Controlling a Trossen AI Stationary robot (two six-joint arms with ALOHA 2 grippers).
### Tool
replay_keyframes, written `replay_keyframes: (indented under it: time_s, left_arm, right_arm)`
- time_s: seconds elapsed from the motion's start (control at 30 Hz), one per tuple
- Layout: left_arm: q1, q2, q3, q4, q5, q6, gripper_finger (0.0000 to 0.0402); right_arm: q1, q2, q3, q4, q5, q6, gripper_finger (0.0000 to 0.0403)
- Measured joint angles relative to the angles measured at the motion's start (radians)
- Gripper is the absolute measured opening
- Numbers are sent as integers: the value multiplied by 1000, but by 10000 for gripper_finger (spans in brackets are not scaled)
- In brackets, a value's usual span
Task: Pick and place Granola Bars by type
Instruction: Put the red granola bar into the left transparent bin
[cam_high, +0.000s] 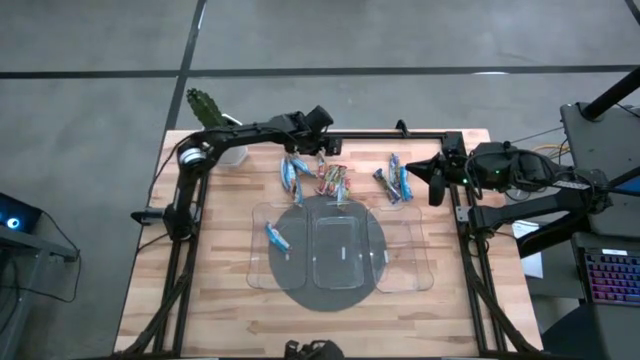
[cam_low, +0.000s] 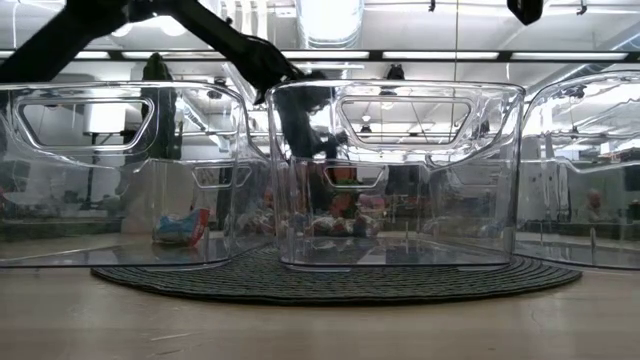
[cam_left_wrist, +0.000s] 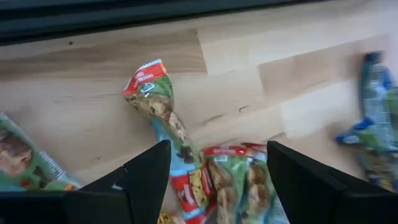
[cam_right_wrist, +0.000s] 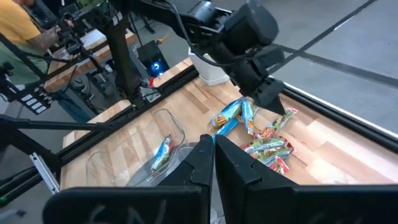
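Your left gripper (cam_high: 322, 152) is out over the far part of the tabletop (cam_high: 220, 290), hanging right above the red-pink bars (cam_high: 333, 180), and its jaws stand wide apart with nothing between them. From its wrist cam you can see the two dark fingers (cam_left_wrist: 146, 180) straddling that little heap of red and green wrappers (cam_left_wrist: 217, 180), with one bar (cam_left_wrist: 155, 102) lying loose just past the rest.

Your right gripper (cam_high: 437, 185) is parked over by the right edge of the tabletop, jaws pressed fully together, nothing in them.

Where the granola bars are: a bunch of light blue bars (cam_high: 293, 175) sits just left of the red-pink pile, both near the far edge around the middle. Another small group (cam_high: 396, 180), blue ones plus a darker wrapper, lies further toward the right edge, near the right gripper.

You've got three clear trays (cam_high: 340, 252) side by side in the middle of the tabletop, on a dark round mat (cam_high: 300, 285). The left tray holds one light blue bar (cam_high: 277, 237), which also shows in the low view (cam_low: 182, 228). I can't make out any bars in the other two trays.

There's a small potted plant (cam_high: 212, 115) at the far left corner.
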Motion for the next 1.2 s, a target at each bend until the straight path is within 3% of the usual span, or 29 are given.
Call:
replay_keyframes:
  time_s: [0.47,1.2]
  left_arm:
    - [4,156,238,-219,-53,5,247]
    - [6,181,236,-263,-130,-33,242]
  right_arm:
    - [0,8,-2,-22,0,7,8]
    - [0,8,-2,-39,26,7,8]
